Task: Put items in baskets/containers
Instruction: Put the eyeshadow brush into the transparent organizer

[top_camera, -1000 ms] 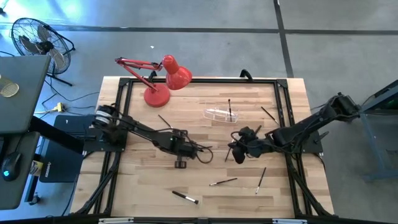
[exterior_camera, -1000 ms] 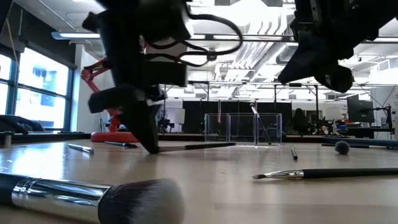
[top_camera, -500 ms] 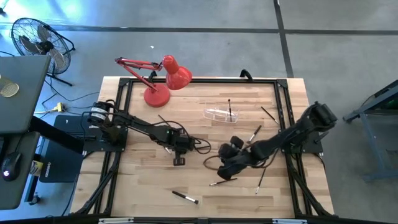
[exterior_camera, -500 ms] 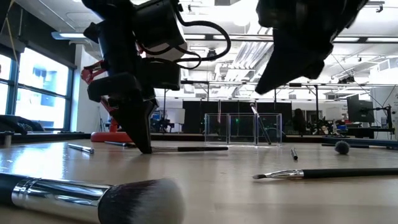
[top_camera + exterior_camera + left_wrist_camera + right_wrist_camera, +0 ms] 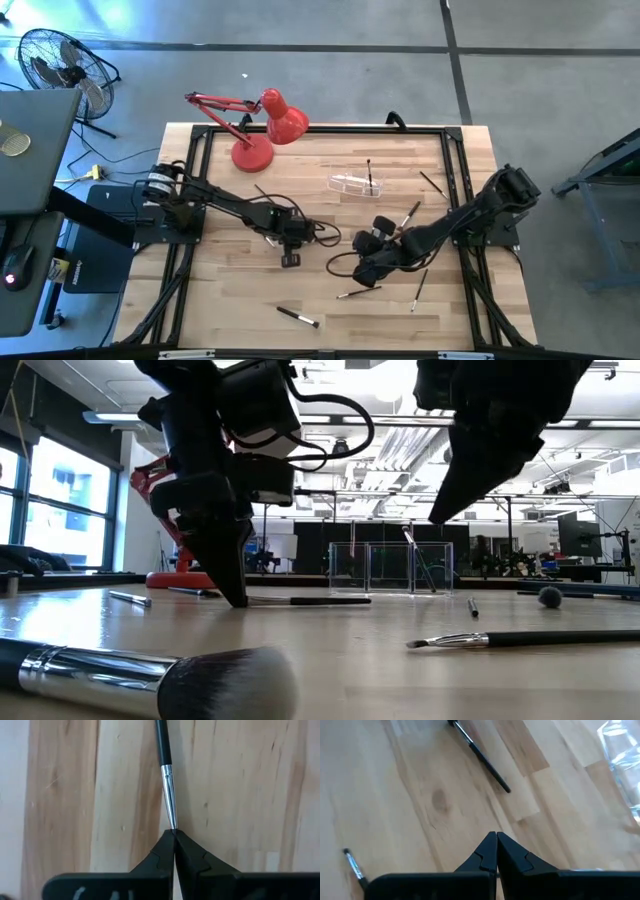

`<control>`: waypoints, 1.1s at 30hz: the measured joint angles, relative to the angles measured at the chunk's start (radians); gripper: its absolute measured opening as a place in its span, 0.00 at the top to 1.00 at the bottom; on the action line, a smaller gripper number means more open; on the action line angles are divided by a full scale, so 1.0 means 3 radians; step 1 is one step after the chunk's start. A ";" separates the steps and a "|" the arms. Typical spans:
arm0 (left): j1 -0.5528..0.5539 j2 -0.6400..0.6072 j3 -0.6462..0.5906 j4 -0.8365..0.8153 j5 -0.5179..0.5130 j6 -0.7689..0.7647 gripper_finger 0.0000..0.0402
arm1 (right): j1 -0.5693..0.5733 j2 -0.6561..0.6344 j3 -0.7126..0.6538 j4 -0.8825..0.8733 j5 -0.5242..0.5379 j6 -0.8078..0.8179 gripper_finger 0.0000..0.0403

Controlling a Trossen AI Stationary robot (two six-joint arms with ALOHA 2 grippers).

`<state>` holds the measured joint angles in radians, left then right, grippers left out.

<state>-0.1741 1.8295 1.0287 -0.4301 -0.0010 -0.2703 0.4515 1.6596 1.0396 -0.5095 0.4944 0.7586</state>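
A thin brush [image 5: 165, 765] with a black handle and a silver ferrule lies on the wooden table. My left gripper [image 5: 174, 834] [image 5: 290, 258] points steeply down with its tips at the table [image 5: 236, 598], shut on the brush's tip end. My right gripper [image 5: 365, 266] [image 5: 496, 836] hangs shut and empty above the table's middle, its tips [image 5: 442, 515] well off the wood. The clear plastic container [image 5: 352, 183] [image 5: 390, 565] stands toward the far side with one brush [image 5: 369, 172] leaning in it. My left gripper pinches the narrow tip end of the brush's silver ferrule [image 5: 173, 824] between its two fingertips. The fingers come from above, slanting steeply down, in line with the brush. The brush [image 5: 310, 600] lies flat on the table, its handle stretching away from the fingers.
Loose brushes [image 5: 410, 214] lie about: near the front edge [image 5: 298, 317], right of centre [image 5: 358, 292] [image 5: 420, 285], and by the container [image 5: 432, 183] [image 5: 263, 192]. A red desk lamp [image 5: 262, 128] stands at the far left. A thick brush [image 5: 150, 680] lies close to the low camera.
My right gripper has swung toward the table's near edge and a little leftward, rolling as it went, and has stayed shut and empty. My left gripper has turned slightly on the spot, still shut at the brush's tip, and the brush has settled flatter on the wood.
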 joint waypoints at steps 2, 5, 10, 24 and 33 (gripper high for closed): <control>-0.0004 0.0005 0.0073 -0.0029 0.0016 0.0003 1.00 | -0.0004 0.0000 -0.0030 0.0027 0.0026 -0.0002 1.00; -0.0005 0.0021 0.0204 -0.0133 0.0088 -0.0030 1.00 | -0.0005 0.0006 -0.0058 0.0066 0.0085 -0.0189 0.99; 0.0110 0.0025 0.0316 -0.0105 0.0436 -0.0213 1.00 | -0.0039 0.0006 -0.0141 0.0349 0.0266 -0.0780 0.93; 0.0518 0.0011 0.0342 0.0078 0.1026 -0.0845 1.00 | -0.0182 0.0336 -0.0253 0.1029 0.0316 -0.2202 0.74; 0.0558 0.0006 0.0343 0.0132 0.1200 -0.1093 1.00 | -0.0247 0.0631 -0.0029 0.1283 0.0567 -0.2941 0.67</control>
<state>-0.0067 1.8313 1.1316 -0.3904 0.3590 -0.5980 0.3774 1.8489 1.0308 -0.1247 0.6647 -0.1237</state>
